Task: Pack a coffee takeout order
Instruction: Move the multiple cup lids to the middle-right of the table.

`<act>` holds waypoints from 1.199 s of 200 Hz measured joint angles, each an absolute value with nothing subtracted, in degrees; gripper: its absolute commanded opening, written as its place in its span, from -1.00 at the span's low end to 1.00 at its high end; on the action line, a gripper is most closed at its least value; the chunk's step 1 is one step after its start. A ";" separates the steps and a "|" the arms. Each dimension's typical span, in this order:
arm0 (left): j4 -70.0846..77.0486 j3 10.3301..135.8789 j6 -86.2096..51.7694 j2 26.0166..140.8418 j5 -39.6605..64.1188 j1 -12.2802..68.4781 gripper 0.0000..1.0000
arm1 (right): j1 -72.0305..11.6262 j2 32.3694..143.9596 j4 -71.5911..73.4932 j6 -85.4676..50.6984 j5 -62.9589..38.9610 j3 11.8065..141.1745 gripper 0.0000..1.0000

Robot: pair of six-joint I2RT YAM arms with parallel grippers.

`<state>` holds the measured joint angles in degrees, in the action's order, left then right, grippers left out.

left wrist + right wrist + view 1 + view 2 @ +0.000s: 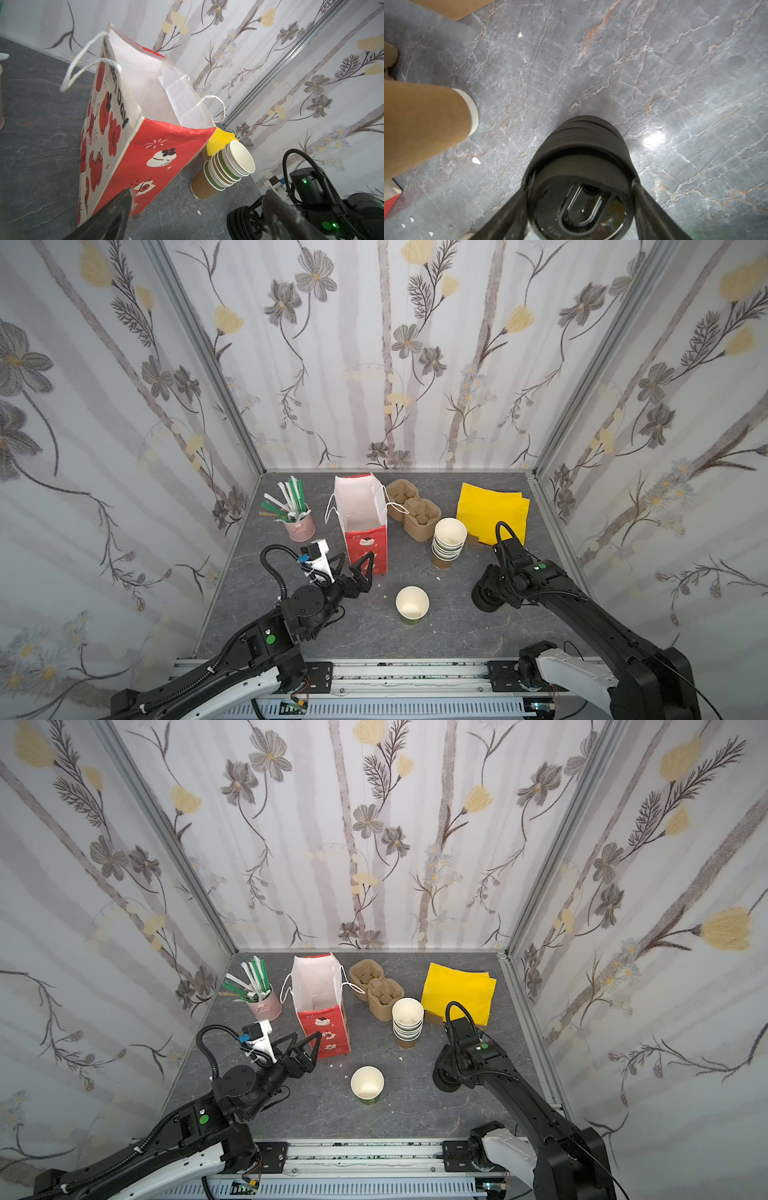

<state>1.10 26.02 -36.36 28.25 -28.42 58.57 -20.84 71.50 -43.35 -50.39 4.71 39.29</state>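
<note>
Right pincer (581, 185) clamps the top black lid (583, 209) of a stack right of the red paper bag (368, 537), which stands open-mouthed for loading. Left pincer (355, 558) gapes beside that bag, probably to steady it. Yellow napkins (492, 506) lie behind-right, and the lidless paper cup (412, 605) waits in front.

Right gripper (581, 184): in both top views its fingers lie hidden beneath the arm's own wrist. In the right wrist view the fingers (506, 220) flank the black lid stack (583, 143) — contact cannot be determined; the picture's edge crops the topmost lid. Cup stack (423, 126): cropped likewise. Left gripper (198, 192): fingers (112, 216) blurred and cropped in the left wrist view. Yellow napkins (218, 141): mostly hidden behind the paper bag (145, 155).
</note>
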 measured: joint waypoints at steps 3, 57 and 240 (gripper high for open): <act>1.04 26.00 -36.36 28.18 -28.42 58.57 1.00 | -21.19 71.75 -43.35 -50.35 4.71 39.44 0.49; 0.99 25.65 -36.21 27.68 -28.40 58.57 1.00 | -24.05 73.95 -43.59 -48.95 5.91 40.66 0.62; 0.97 26.41 -36.03 29.67 -27.57 58.54 1.00 | -16.36 56.16 -44.23 -60.29 0.38 35.09 0.83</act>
